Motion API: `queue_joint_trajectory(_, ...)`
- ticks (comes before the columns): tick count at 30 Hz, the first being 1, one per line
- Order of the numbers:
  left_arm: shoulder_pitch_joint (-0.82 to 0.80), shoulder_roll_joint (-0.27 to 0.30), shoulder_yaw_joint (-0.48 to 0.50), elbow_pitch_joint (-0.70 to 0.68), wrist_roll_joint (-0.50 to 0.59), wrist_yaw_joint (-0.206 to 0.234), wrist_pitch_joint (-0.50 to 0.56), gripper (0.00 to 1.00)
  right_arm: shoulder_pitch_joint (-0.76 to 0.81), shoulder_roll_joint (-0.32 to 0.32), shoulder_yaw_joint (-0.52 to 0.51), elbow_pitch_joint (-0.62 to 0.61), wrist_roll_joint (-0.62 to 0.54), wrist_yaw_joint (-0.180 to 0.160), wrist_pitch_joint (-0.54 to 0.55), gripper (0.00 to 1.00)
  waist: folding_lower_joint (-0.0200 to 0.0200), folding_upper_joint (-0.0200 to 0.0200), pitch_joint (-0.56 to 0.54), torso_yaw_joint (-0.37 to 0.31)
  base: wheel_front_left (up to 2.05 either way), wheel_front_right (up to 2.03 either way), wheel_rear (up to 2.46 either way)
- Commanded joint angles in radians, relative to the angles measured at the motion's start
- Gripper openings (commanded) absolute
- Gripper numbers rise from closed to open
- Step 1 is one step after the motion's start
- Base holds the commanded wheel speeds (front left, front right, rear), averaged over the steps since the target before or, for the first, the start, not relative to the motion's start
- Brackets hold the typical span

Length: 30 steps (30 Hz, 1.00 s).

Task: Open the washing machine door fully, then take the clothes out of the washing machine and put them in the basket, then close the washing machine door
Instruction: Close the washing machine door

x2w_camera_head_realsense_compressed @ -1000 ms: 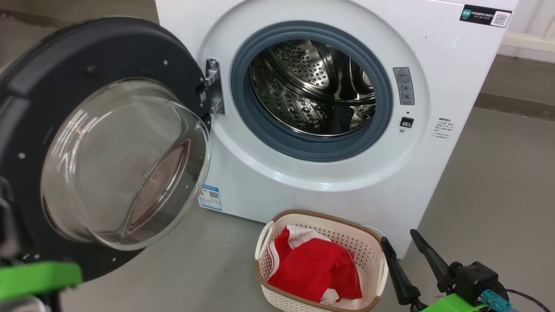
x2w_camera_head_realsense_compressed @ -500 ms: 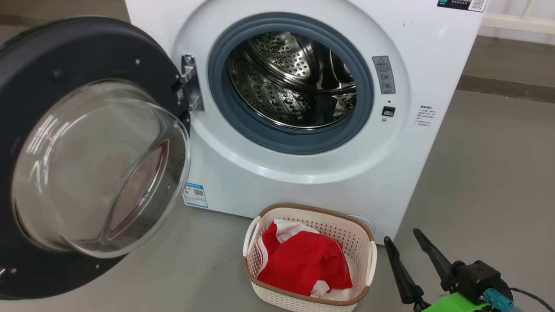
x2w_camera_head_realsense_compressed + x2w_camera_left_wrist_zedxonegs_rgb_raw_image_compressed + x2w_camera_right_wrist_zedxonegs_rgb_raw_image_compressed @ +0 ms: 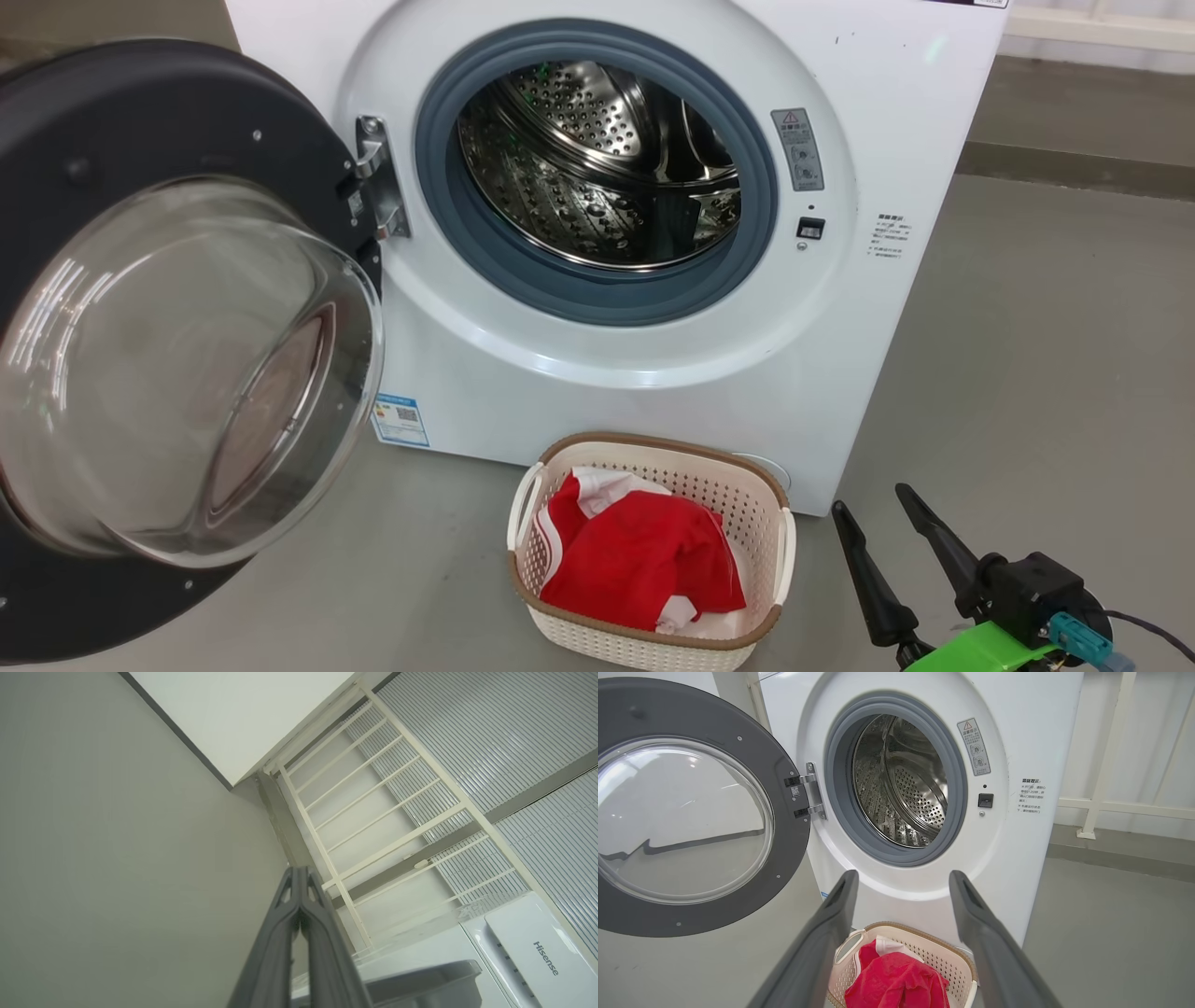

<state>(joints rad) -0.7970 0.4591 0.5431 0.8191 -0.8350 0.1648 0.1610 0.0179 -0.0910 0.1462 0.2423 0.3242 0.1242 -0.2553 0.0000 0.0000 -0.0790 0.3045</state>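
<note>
1. Head view: the door [image 3: 140, 112] hangs wide open, left of the washing machine [image 3: 887, 84], whose drum [image 3: 597, 177] looks empty. The clothes [image 3: 644, 560] lie in the basket [image 3: 635, 649] on the grey floor [image 3: 1027, 373]. Just right of it, the right gripper [image 3: 870, 501] is spread, empty. Closing the door seems the step left.
2. Left wrist view: the left gripper [image 3: 299, 873] is pressed together, holding nothing, aimed at a white railing [image 3: 373, 812].
3. Right wrist view: the next move calls for reaching the door's rim and swinging it right until it latches.
</note>
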Motion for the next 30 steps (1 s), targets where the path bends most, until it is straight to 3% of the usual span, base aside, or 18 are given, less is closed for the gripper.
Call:
queue_joint_trajectory(1,-0.034,0.063,0.004,-0.01,-0.01,-0.015,0.029,0.0,-0.041,-0.015,0.02,-0.022,0.012,0.007,-0.006,1.0,0.0,0.0,0.001,0.0,0.0,0.0,0.0)
queue_joint_trajectory(11,-0.036,0.093,0.005,0.089,-0.093,-0.075,0.266,0.0,-0.052,-0.018,0.036,-0.021,0.017,0.007,-0.006,1.0,0.0,0.0,0.005,-0.018,0.0,0.0,0.0)
queue_joint_trajectory(20,0.038,0.087,0.004,0.069,-0.158,-0.149,0.465,0.0,-0.043,-0.02,0.041,-0.017,0.016,0.007,-0.006,1.0,0.0,0.0,0.003,-0.027,0.0,0.0,0.0)
queue_joint_trajectory(30,0.117,0.038,0.016,-0.051,-0.202,-0.153,0.546,0.0,-0.033,-0.008,0.041,-0.016,0.013,0.007,-0.006,1.0,0.0,0.0,0.003,-0.018,0.0,0.0,0.0)
